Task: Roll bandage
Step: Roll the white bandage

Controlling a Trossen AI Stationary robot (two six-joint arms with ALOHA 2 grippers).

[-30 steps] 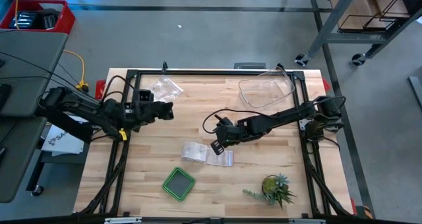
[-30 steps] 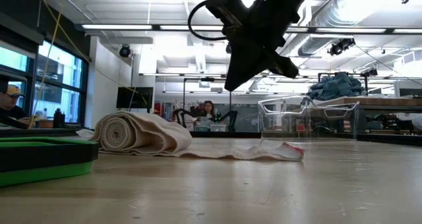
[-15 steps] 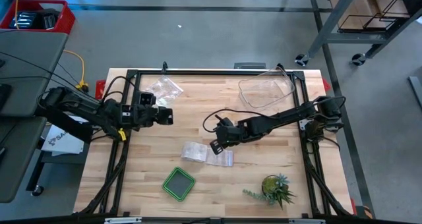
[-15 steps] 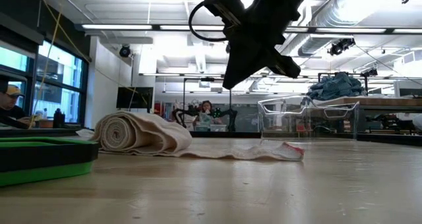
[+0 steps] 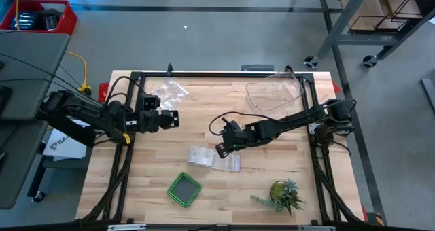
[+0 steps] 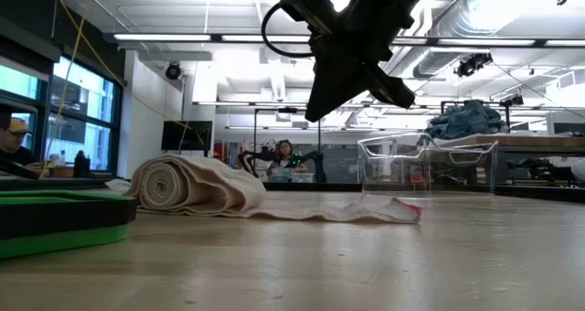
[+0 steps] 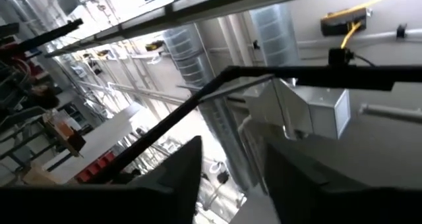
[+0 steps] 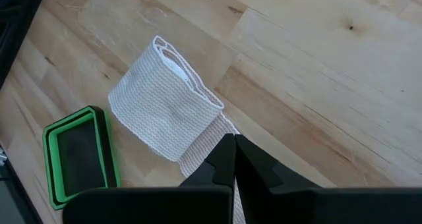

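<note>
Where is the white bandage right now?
In the high view the bandage lies on the table's middle, just under the right tool, with the green tray beside it toward the table's near edge.

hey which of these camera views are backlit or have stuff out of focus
Low view: bright ceiling lights behind turn the right gripper into a silhouette; the near green tray is soft, while the bandage reads clearly. Left wrist view: points up at the rafters, the left arm's fingers dark and blurred. High and right wrist views: evenly lit, gauze weave crisp.
</note>
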